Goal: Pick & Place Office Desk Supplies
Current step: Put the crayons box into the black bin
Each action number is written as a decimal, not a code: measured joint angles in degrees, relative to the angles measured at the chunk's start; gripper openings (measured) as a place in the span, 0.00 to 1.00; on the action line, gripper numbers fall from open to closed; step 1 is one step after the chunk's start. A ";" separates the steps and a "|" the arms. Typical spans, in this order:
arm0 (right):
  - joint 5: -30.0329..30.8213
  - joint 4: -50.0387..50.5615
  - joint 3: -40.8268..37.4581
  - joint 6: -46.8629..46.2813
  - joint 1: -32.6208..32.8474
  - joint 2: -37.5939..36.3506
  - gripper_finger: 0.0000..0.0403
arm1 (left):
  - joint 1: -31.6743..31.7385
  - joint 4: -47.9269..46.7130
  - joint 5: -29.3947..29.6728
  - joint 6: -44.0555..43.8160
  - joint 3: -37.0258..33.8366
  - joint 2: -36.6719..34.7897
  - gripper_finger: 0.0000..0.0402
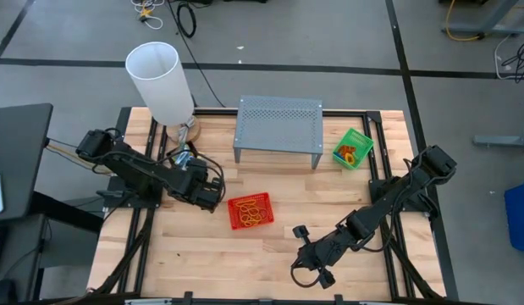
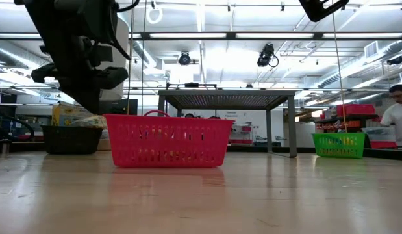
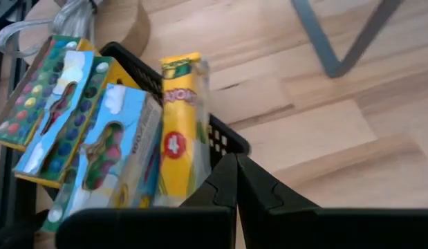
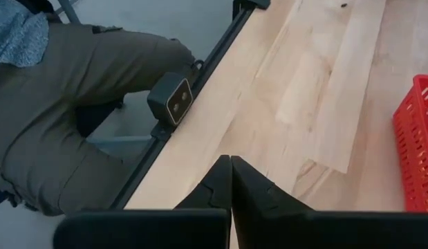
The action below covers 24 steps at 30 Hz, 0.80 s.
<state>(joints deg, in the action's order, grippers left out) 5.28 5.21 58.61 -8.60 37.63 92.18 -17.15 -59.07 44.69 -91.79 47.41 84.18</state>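
You have the left gripper (image 1: 212, 188) at the left middle of the high view, just left of the red tray (image 1: 250, 211), its fingers (image 3: 231, 181) pressed together with nothing between them. In the left wrist view those fingers sit right at the rim of the black box (image 3: 224, 135), close beside the yellow crayon box (image 3: 180, 124) standing upright in it; the green-blue packets (image 3: 75, 117) lean in the same box next to it. You cannot tell whether the fingers touch the crayon box.

Your right gripper (image 1: 311, 263) is at the lower centre-right of the high view, over bare table (image 1: 202, 254) near the front edge, fingers (image 4: 231, 181) pressed together and empty. Its wrist view shows a small camera (image 4: 171, 98) on the table's rail and a person's trousered legs (image 4: 68, 104) beyond.

The red tray holds rubber bands (image 1: 251, 213) at centre. The green tray (image 1: 352, 148) sits at upper right, just right of the grey stand (image 1: 278, 123). The white lampshade (image 1: 160, 80) stands at upper left.
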 joint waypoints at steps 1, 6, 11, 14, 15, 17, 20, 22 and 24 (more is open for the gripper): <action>0.00 0.22 0.00 0.00 -0.02 0.02 0.00 | -0.25 -0.71 -0.18 0.09 0.43 0.00 0.00; -0.04 0.24 0.00 -0.08 -0.24 0.00 0.00 | -0.48 -2.51 -3.36 1.66 1.15 0.16 0.00; -0.08 0.27 0.00 -0.09 -0.24 0.00 0.00 | -0.43 -3.14 -4.18 2.40 1.15 0.22 0.00; -0.23 0.27 0.00 -0.09 -0.24 0.00 0.00 | 0.00 -4.03 -4.53 2.44 1.13 0.22 0.00; -0.22 0.29 0.00 -0.11 -0.24 0.00 0.00 | 0.04 -4.02 -4.51 2.49 1.04 0.22 0.00; -0.22 0.33 0.00 -0.11 -0.24 0.00 0.00 | 0.07 -3.89 -4.48 2.45 0.48 0.24 0.00; -0.22 0.37 0.00 -0.09 -0.24 0.00 0.00 | 0.00 -3.87 -4.54 1.41 -0.97 0.26 0.00; -0.22 0.40 0.00 -0.11 -0.24 0.00 0.00 | 0.00 -3.63 -4.63 0.51 -1.93 0.26 0.00; -0.22 0.40 0.00 -0.10 -0.24 0.01 0.00 | 0.03 -3.34 -4.74 0.19 -2.68 0.26 0.00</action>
<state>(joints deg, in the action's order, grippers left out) 5.06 5.61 58.61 -8.70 37.39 92.20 -17.12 -62.41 39.95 -91.60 44.73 84.44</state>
